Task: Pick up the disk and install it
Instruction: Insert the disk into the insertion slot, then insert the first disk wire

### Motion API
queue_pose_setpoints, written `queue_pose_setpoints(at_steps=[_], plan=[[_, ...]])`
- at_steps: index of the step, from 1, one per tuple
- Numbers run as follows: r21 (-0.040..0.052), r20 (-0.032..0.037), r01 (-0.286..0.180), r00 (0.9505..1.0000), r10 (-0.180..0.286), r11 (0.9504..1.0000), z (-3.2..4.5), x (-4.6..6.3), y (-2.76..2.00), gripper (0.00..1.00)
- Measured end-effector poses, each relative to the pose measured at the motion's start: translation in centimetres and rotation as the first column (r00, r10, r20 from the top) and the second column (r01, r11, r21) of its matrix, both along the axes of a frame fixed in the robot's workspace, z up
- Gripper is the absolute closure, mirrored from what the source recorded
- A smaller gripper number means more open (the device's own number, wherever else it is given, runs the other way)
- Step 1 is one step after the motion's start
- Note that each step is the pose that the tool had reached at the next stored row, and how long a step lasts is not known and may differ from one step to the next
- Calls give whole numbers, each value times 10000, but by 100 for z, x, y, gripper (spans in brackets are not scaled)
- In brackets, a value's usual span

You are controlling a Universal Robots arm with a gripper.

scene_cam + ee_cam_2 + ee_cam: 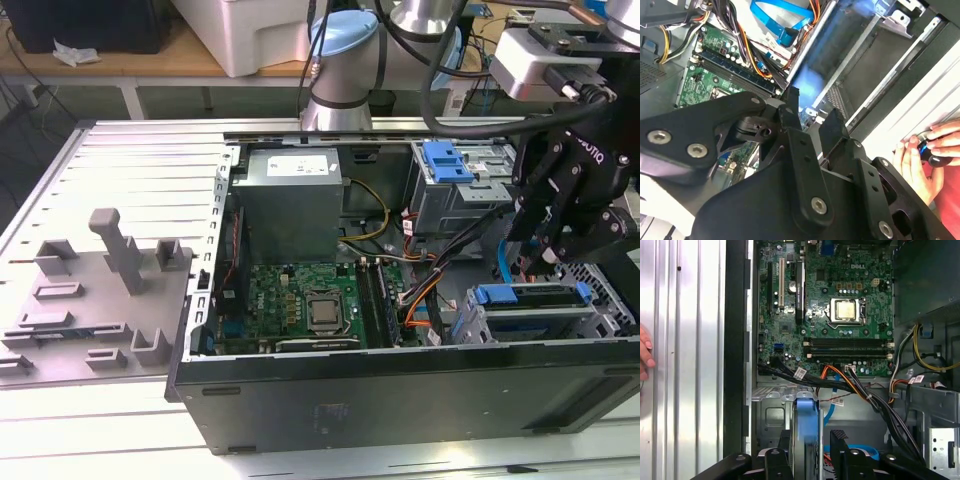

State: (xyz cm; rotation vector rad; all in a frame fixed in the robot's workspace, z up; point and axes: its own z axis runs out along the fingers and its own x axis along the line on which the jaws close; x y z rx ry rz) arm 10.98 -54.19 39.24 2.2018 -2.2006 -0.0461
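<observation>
The disk (530,295) shows its bright blue carrier edge at the top of the lower drive cage, at the front of the open computer case on the exterior view's right. My gripper (545,268) hangs just above that edge. In the first wrist view the blue edge (806,415) runs lengthwise between the two black fingers (785,440). The gripper (812,435) is open, and a gap shows beside the blue strip. In the second wrist view the gripper (811,107) points down toward the cage.
A separate blue latch (447,160) sits on the upper drive cage. The power supply (290,190), motherboard (310,300) and cable bundles (420,290) crowd the case. A grey fixture (110,270) lies on the table at the left. A person's hand (920,155) rests beside the case.
</observation>
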Motion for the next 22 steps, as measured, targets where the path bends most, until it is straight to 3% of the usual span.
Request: queue_pose_setpoints(at_steps=[22], plan=[[5,0,0,10000,0,10000,-12,0,2,56]])
